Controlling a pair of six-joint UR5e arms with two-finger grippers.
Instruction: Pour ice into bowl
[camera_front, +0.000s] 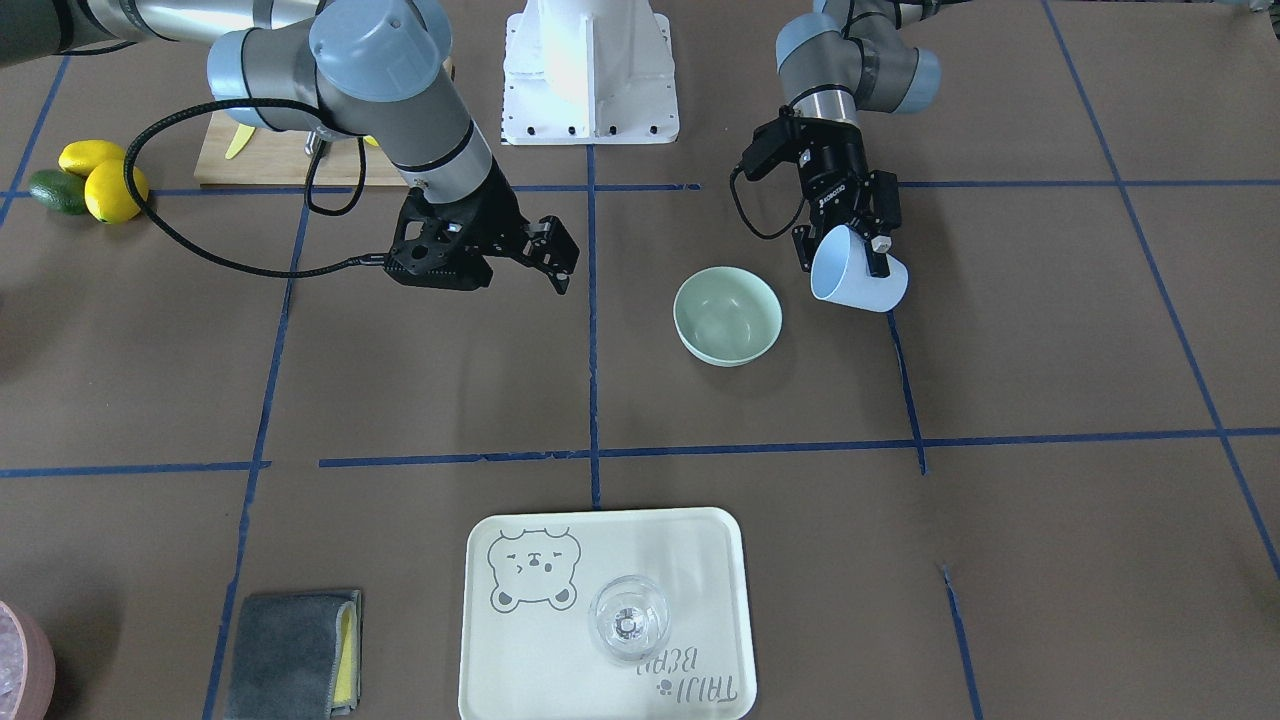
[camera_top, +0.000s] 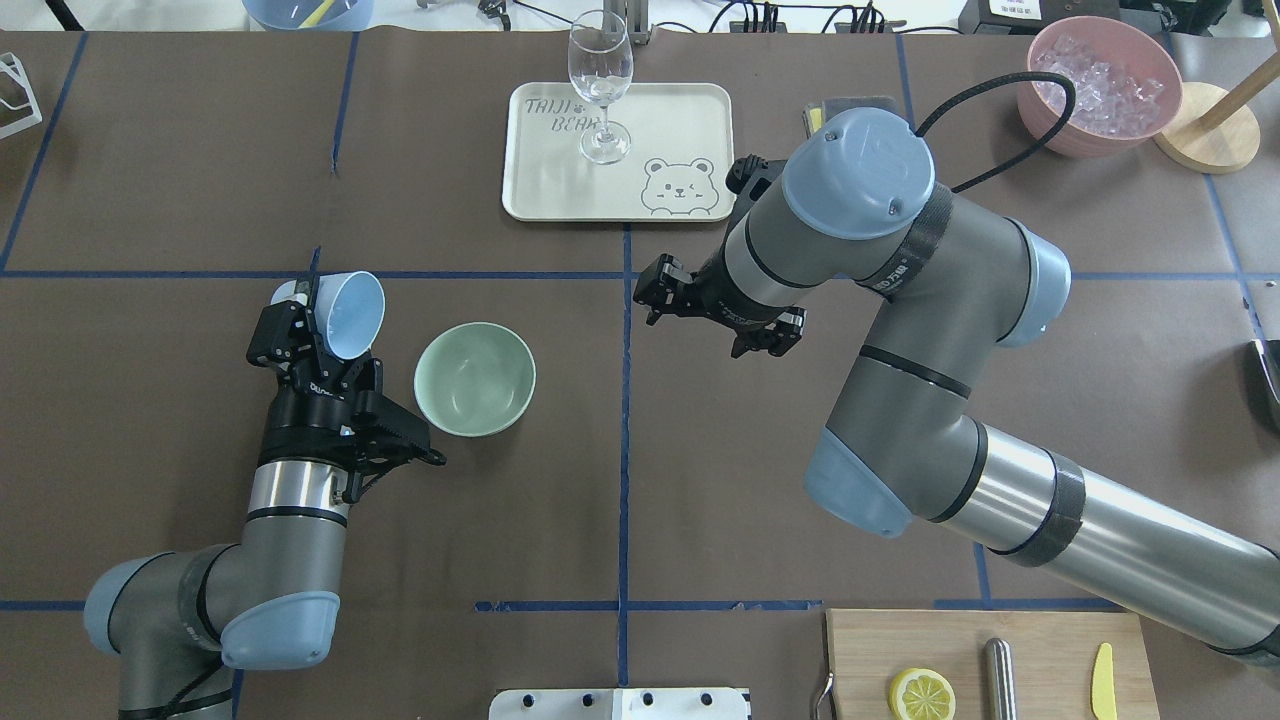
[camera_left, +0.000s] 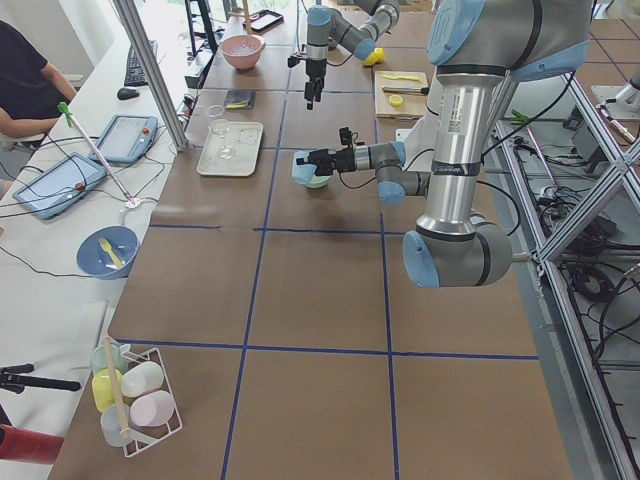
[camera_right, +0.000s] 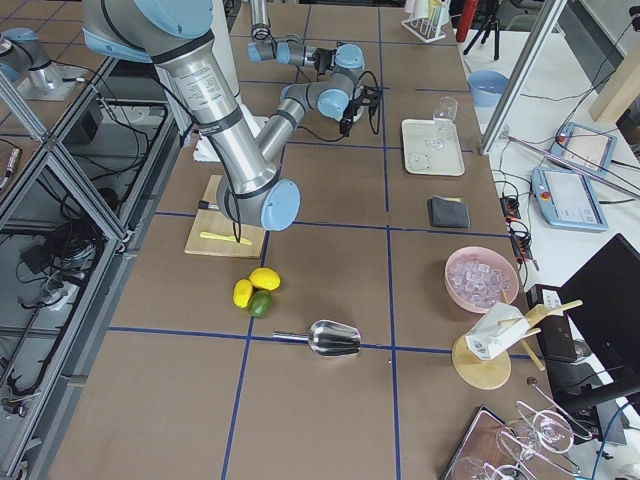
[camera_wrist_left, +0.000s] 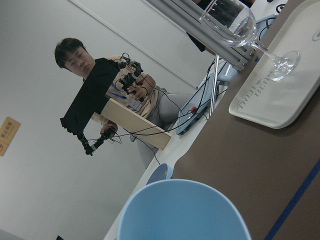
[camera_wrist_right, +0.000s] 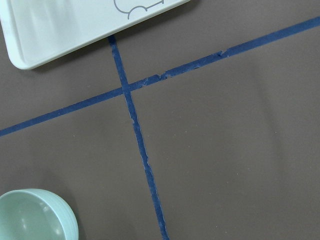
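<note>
The pale mint-green bowl (camera_front: 727, 315) stands on the brown table near the centre, and also shows in the overhead view (camera_top: 475, 378) and the right wrist view (camera_wrist_right: 35, 215). Faint glassy glints lie in its bottom; I cannot tell whether they are ice. My left gripper (camera_front: 848, 252) is shut on a light blue cup (camera_front: 858, 272), held tilted just beside the bowl and apart from it. The cup's inside (camera_top: 352, 310) looks empty, and its rim fills the bottom of the left wrist view (camera_wrist_left: 182, 210). My right gripper (camera_front: 558, 258) hangs open and empty on the bowl's other side.
A cream tray (camera_top: 680, 120) with a wine glass (camera_top: 600, 80) lies at the far side. A pink container of whitish ice (camera_top: 1105, 85), a grey cloth (camera_front: 290, 655), lemons (camera_front: 100, 180), a chopping board (camera_top: 985, 640) and a metal scoop (camera_right: 330, 338) lie around the table.
</note>
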